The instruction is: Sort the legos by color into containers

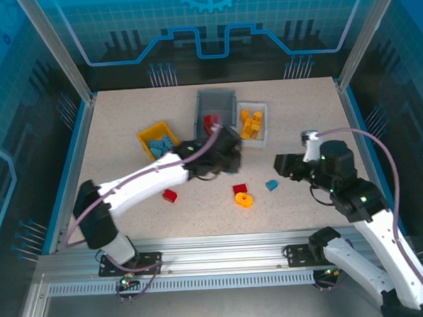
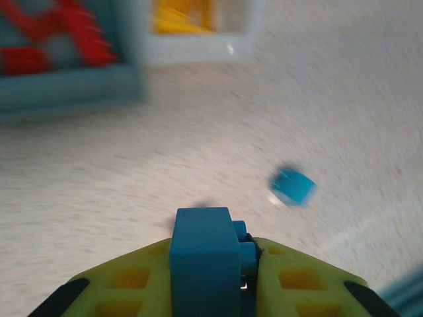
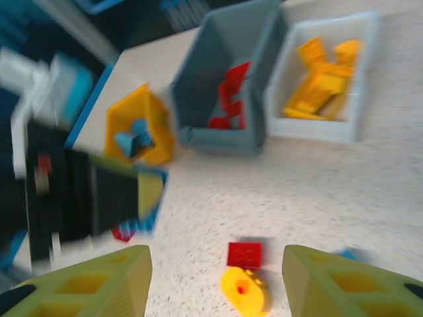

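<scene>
we find the left gripper [image 2: 210, 267] pinching a blue brick [image 2: 201, 247] between its yellow-green fingers [image 2: 301, 284]; the brick is blocky, with studs on its right side. this gripper hangs over the table [image 1: 124, 120], just in front of the grey bin [image 1: 215, 96]. the right gripper [image 3: 216, 261] stands spread with nothing between its fingers, above the near right part of the table.

the grey bin holds red bricks [image 1: 212, 123]. the white bin [image 1: 252, 105], touching its right side, holds yellow-orange bricks [image 1: 251, 124]. the yellow bin [image 1: 148, 137], left of the grey one, holds blue pieces [image 1: 162, 145].

loose on the table lie a red square brick [image 1: 240, 190] touching a yellow round piece [image 1: 244, 200], a loose blue brick [image 1: 272, 185] just to their right, and a second red brick [image 1: 169, 195] further left.
</scene>
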